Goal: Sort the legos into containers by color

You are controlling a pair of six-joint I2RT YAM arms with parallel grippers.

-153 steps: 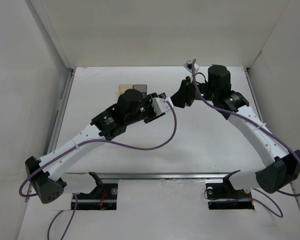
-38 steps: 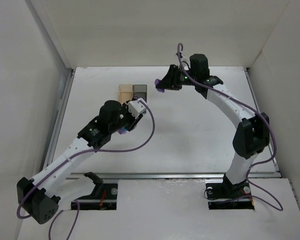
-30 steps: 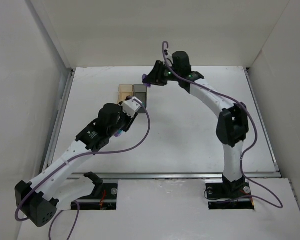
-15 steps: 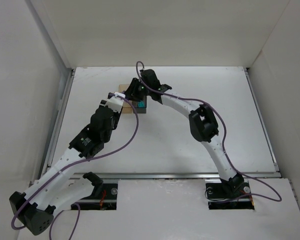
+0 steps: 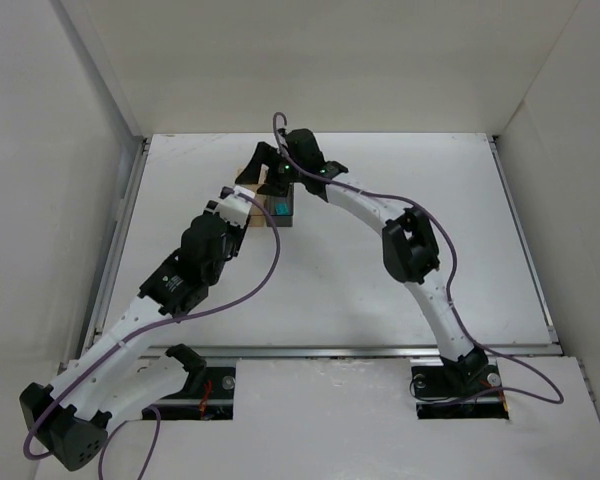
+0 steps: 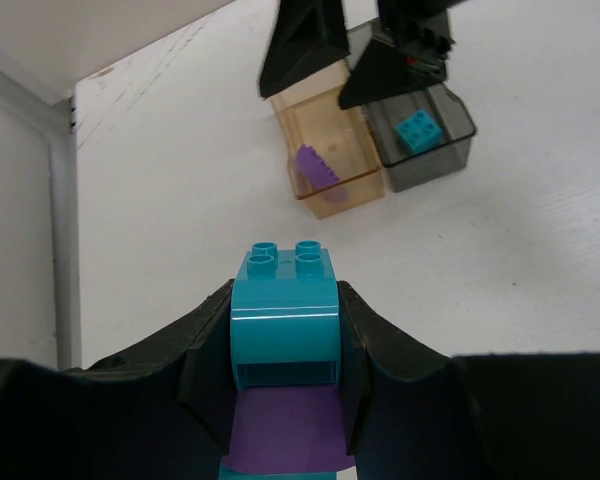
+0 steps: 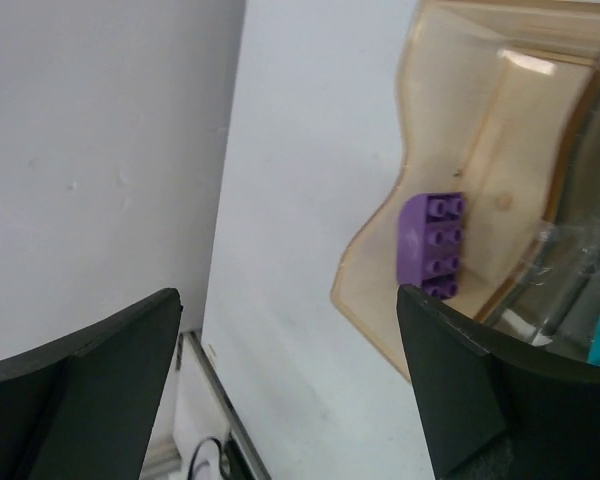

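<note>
The left jaws clench a teal plastic toy brick [image 6: 285, 300], white tabletop [image 6: 160, 220] between it and the near edge of the amber translucent box [image 6: 352, 185]; the right jaws hang released over that box (purple brick [image 7: 432, 245] inside).

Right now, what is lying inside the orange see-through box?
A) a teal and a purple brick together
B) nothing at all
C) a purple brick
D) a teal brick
C: the left wrist view shows one purple brick lying in the amber box, while the teal brick sits in the grey box next to it.
</note>
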